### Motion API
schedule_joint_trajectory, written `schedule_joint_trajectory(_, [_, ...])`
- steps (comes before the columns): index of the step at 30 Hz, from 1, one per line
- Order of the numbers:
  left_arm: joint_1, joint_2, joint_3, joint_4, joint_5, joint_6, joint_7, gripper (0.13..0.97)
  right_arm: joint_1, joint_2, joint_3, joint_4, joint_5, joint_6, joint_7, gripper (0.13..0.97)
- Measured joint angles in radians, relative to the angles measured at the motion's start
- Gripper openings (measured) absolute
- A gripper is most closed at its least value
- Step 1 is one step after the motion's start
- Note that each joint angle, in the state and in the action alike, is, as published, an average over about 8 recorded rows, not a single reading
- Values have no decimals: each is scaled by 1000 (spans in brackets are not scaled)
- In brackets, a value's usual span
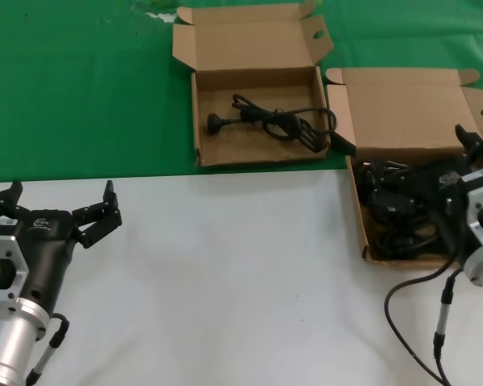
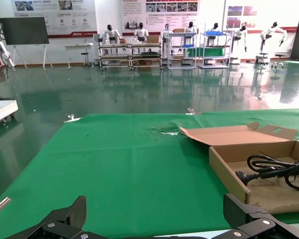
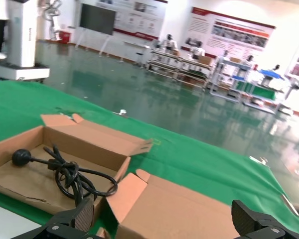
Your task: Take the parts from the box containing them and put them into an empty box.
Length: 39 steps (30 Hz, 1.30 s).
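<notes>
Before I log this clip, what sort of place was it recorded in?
Probably a robotics exhibition hall or demo lab. Beyond the green-covered table, a wide glossy floor runs to shelving racks and robots on stands, with poster boards on the walls and a large screen on a stand.

The white counter is left bare in the middle. At the back and on the right are two open boxes and their lids.
</notes>
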Motion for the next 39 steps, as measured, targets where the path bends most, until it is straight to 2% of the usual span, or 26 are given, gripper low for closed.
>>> schedule_joint_trajectory(17, [0,0,0,0,0,0,0,966,-185,-5,45,167,36,132,171,966])
schedule_joint_trajectory(39, [0,0,0,0,0,0,0,966,-196,-6,48,176,38,139,181,966])
